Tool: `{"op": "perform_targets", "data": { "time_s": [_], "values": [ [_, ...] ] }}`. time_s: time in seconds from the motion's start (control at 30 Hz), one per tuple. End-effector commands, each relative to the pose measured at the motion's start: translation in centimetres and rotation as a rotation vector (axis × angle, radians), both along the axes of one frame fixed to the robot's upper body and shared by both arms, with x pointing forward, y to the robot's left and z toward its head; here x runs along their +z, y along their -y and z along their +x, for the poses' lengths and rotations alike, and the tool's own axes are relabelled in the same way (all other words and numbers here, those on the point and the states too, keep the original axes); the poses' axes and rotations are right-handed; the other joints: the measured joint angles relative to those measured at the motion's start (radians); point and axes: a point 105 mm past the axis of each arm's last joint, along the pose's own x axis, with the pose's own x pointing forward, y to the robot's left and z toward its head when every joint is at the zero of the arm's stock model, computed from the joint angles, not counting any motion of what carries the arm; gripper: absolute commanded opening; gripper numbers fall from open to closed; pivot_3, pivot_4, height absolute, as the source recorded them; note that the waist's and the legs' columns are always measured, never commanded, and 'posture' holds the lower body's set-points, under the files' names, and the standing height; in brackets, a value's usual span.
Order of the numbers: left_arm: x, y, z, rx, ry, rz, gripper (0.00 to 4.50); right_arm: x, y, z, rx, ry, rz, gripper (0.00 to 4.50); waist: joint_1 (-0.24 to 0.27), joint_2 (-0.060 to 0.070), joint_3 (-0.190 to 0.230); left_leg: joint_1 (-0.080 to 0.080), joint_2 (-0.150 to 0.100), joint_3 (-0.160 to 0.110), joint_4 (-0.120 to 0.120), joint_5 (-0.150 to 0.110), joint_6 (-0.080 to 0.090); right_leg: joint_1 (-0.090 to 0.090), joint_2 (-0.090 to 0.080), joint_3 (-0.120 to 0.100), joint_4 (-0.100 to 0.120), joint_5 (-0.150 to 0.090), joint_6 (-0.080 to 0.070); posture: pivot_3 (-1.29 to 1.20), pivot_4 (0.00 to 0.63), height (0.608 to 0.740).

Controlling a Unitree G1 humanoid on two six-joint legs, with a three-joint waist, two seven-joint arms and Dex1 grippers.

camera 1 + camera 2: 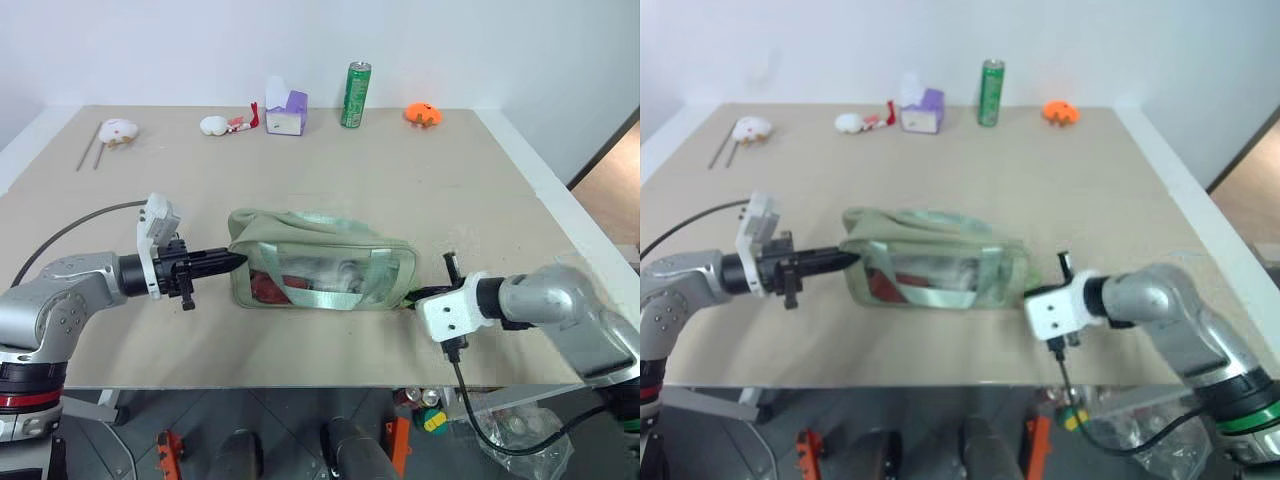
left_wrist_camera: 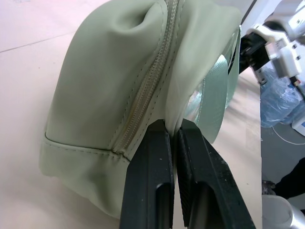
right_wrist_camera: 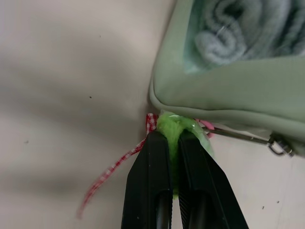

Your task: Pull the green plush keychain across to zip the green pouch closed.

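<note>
The right end effector (image 3: pixel 174 138) is clamped on the green plush keychain (image 3: pixel 172 125), its two black fingers (image 3: pixel 152 171) pinching the lime fuzz between them at the right end of the green pouch (image 1: pixel 320 262). A thin red-and-white checked ribbon (image 3: pixel 112 169) trails from the keychain over the bench (image 1: pixel 330 170), and a small metal clasp (image 3: pixel 276 145) on a thin rod shows just beside the pouch's lower corner. Seen from the head, this end effector sits low at the near right corner of the pouch, touching it. The left end effector (image 2: pixel 172 131) is closed on a fold of the pouch's pale fabric at the opposite, left end, right beside the zipper (image 2: pixel 152 78), whose teeth appear joined along the stretch that shows there. The pouch lies on its side across the middle of the bench between the two arms, its clear window and pale strap (image 1: pixel 345 290) facing the near edge, with something red (image 1: pixel 265 287) visible inside and a rolled pale blue cloth (image 3: pixel 238 28) behind the plastic. Well apart, along the far edge of the bench, stand a green drink can (image 1: pixel 356 94), a purple tissue box (image 1: pixel 286 112), a small orange object (image 1: pixel 423 114), a white and red toy (image 1: pixel 225 124) and a pale object with two thin sticks (image 1: pixel 110 134).
</note>
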Motion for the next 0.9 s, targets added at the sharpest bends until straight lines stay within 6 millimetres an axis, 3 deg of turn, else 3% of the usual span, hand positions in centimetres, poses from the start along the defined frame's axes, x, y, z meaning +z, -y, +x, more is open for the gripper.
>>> {"op": "perform_targets", "data": {
  "time_s": [0.03,0.2,0.23,0.37,0.43,0.53,0.6,0.73,0.83,0.9],
  "values": [
    [0.5,-0.2,-0.1,0.015,0.011,-0.013,0.00,-1.8,-0.5,0.2,0.006,-0.057,0.006,0.06,-0.001,-0.002,-0.001,0.001,0.001,0.000,0.000,0.000,0.000,0.001,0.001,0.000,0.000,0.000,-0.001,0.00,0.150,0.740],
    [0.7,-0.9,0.0,0.050,0.005,-0.027,0.00,1.0,1.2,1.7,-0.109,-0.071,0.107,0.06,-0.002,-0.002,-0.001,0.007,0.001,-0.001,0.000,0.000,0.000,0.007,0.001,0.000,0.000,-0.001,-0.004,0.00,0.150,0.740],
    [0.7,-0.9,0.1,0.055,0.002,-0.032,0.00,1.7,1.3,1.7,-0.144,-0.112,0.157,0.73,-0.002,-0.002,-0.001,0.008,0.001,0.000,-0.001,0.000,0.000,0.008,0.001,0.000,0.000,-0.001,-0.005,0.00,0.150,0.740],
    [1.3,-1.3,0.3,0.074,-0.004,-0.085,1.39,4.1,1.3,1.9,-0.195,-0.164,0.315,1.99,-0.002,-0.001,0.000,0.008,0.001,0.000,-0.001,0.000,0.000,0.008,0.001,0.000,0.000,-0.001,-0.005,0.00,0.150,0.740],
    [1.8,-1.5,0.6,0.091,0.022,-0.092,2.11,5.2,2.3,2.5,-0.274,-0.173,0.384,2.70,-0.002,-0.001,0.001,0.008,0.001,-0.001,-0.002,0.000,0.000,0.008,0.001,0.000,0.000,-0.001,-0.005,0.00,0.150,0.740],
    [2.1,-1.6,0.5,0.102,0.050,-0.084,3.09,4.7,3.8,1.8,-0.346,-0.274,0.374,3.68,0.001,0.000,0.002,0.007,0.001,-0.001,-0.002,0.000,0.000,0.008,0.001,0.000,0.000,-0.002,-0.004,0.00,0.150,0.740],
    [2.0,-1.8,0.5,0.113,0.047,-0.077,3.77,4.8,4.0,1.3,-0.354,-0.317,0.411,3.71,0.002,-0.001,0.002,0.007,0.000,-0.002,-0.003,0.000,0.000,0.008,0.001,0.000,0.000,-0.003,-0.002,0.00,0.150,0.740],
    [2.3,-3.0,-0.1,0.136,0.050,-0.078,3.77,7.0,4.2,0.6,-0.369,-0.375,0.582,3.71,0.001,0.001,0.004,0.006,0.000,-0.002,-0.003,-0.001,0.000,0.008,0.000,0.000,0.000,-0.002,0.000,0.00,0.150,0.740],
    [2.5,-6.6,-0.7,0.254,0.040,-0.114,3.77,10.8,5.1,-0.6,-0.352,-0.410,0.837,3.71,-0.004,0.001,0.004,0.006,0.001,-0.001,-0.004,-0.002,0.000,0.006,0.001,0.000,0.000,-0.002,0.000,0.00,0.150,0.740],
    [2.5,-8.0,-1.2,0.309,0.027,-0.144,3.77,12.1,5.7,-1.1,-0.344,-0.430,0.960,3.71,-0.003,0.001,0.004,0.006,0.002,-0.002,-0.004,-0.003,0.002,0.006,0.002,-0.001,0.000,-0.003,-0.001,0.00,0.150,0.740]
  ]
}}
